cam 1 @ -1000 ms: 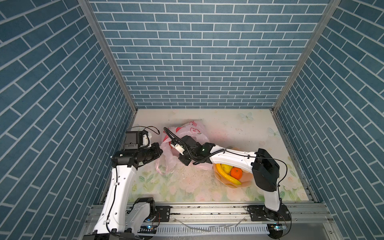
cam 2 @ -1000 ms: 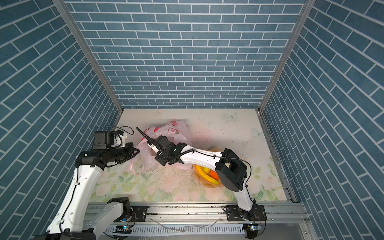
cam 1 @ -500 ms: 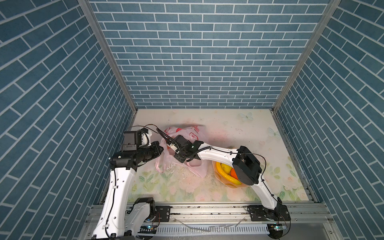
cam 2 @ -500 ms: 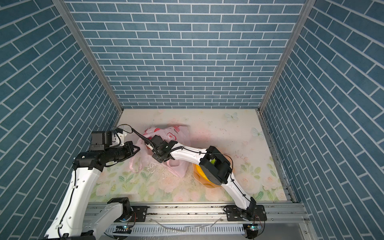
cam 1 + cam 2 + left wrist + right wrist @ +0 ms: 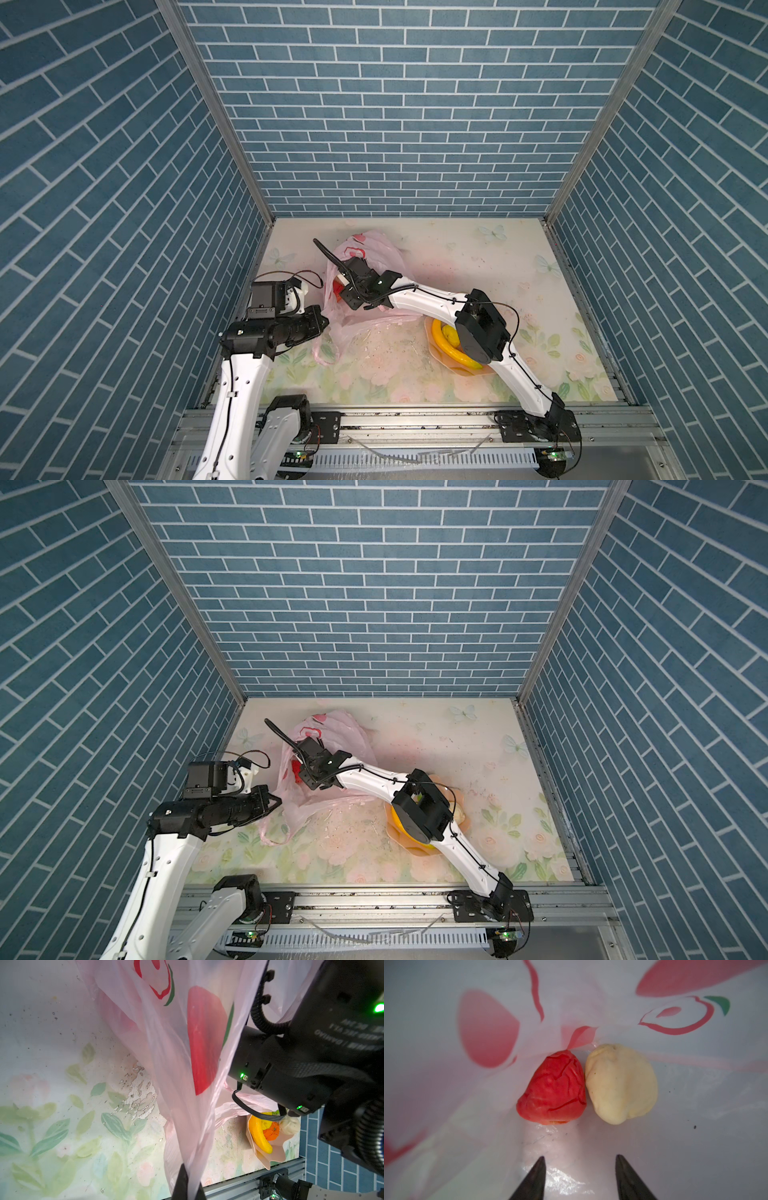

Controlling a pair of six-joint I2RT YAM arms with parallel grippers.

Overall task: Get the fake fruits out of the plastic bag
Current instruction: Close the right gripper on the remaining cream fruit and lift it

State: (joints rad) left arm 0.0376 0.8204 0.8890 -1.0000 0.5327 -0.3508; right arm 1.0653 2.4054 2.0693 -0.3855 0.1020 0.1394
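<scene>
Gripping the plastic bag (image 5: 376, 257) with closed left jaws. Inside it with right jaws parted, empty, near the touching red apple (image 5: 554, 1093) and cream-white lump (image 5: 620, 1084).

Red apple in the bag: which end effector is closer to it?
Right. The right end effector is open inside the plastic bag, the red apple just ahead; the left end effector pinches the bag's edge from outside.
</scene>
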